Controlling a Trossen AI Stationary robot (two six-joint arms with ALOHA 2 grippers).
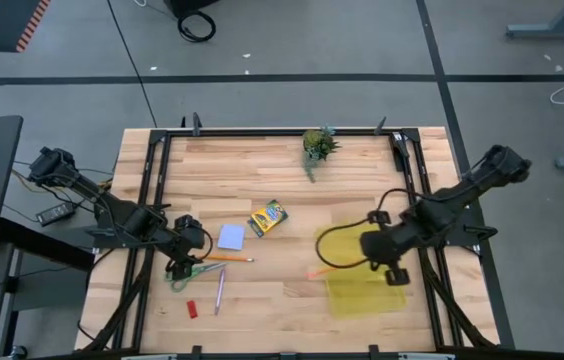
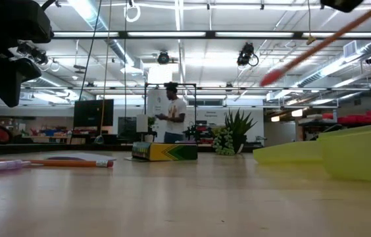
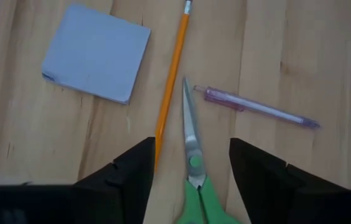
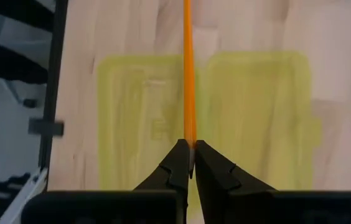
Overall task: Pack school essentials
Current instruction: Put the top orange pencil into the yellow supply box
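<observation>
I'm holding an orange pencil (image 4: 187, 74) pinched in the right end effector (image 4: 190, 163), fingers closed narrow on its near end, and it's hanging over the open yellow case (image 1: 367, 285) near the counter's (image 1: 262, 160) front right corner. To do this step well, I'm thinking I should lower until the pencil lies nearly flat inside one half of the case, clear of the hinge line it is running along in the right wrist view, then let go low so it doesn't bounce out.

The left end effector (image 3: 190, 163) is hovering with fingers part open over the scissors (image 3: 192, 162) toward the front left of the counter, blades between the fingers. A second pencil (image 3: 171, 74) is lying just beside the blades, so I'd centre on the pivot to avoid catching both. The note pad (image 3: 96, 53), pen (image 3: 259, 107), crayon box (image 1: 269, 217) and eraser (image 1: 191, 309) are waiting on the counter, unpacked.
</observation>
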